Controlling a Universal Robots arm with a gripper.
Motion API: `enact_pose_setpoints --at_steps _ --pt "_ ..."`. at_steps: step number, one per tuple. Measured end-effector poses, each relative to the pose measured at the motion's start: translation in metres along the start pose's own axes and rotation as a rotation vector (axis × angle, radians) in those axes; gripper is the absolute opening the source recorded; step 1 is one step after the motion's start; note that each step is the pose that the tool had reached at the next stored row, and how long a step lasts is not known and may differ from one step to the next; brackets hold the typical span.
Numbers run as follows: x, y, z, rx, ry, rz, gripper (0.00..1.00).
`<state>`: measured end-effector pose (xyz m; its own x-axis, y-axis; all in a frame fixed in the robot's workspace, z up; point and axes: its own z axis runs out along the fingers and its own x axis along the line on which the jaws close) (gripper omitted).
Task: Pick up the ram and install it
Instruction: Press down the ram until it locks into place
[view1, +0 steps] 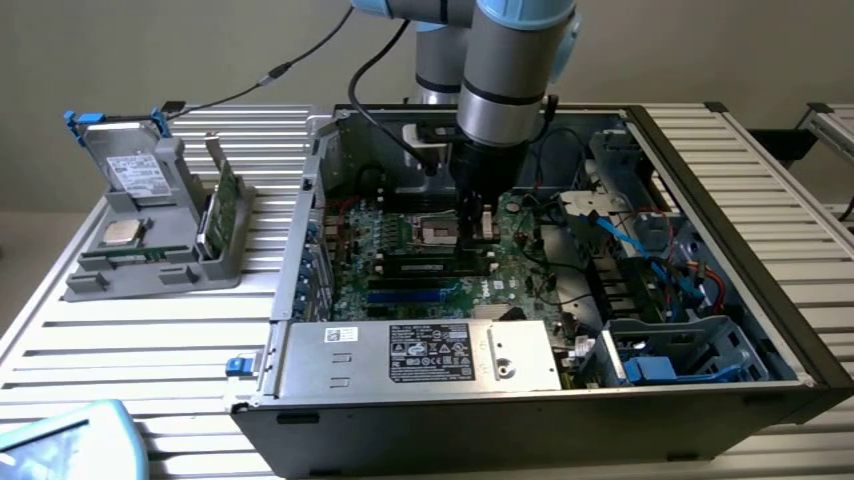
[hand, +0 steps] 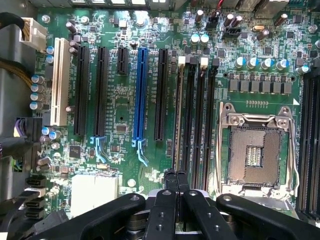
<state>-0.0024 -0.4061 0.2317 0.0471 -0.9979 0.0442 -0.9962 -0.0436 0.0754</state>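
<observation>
A: Pressing unevenly is my worry. The ram (hand: 177, 115) stands edge-on at the memory slot beside the black expansion slot (hand: 161, 95), mid-motherboard (hand: 120, 150); tilted, it could jam or bend.

B: And the gripper (hand: 175, 176)?

A: Jaws together at the stick's end; not gripping; whether pushing, I cannot tell. A sideways slip could scrape the open processor socket (hand: 255, 145). The ram looks slim, pale-edged.

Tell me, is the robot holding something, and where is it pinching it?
It looks like the shut gripper pinches nothing; it is over the black slots.
</observation>
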Motion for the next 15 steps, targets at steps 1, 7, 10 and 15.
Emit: enact_pose_setpoints --at_steps 1,7,10,15 --pt "0.0 0.0 0.0002 0.0003 -0.0009 0.0 0.1" --pt "0.0 -0.0001 0.0013 0.0013 -0.0048 0.0 0.1" --pt "-0.0001 -0.0001 0.0018 0.0016 -0.0056 0.0 0.1" --pt "-0.0001 -0.0002 0.003 0.0032 -0.0063 0.0 0.1"
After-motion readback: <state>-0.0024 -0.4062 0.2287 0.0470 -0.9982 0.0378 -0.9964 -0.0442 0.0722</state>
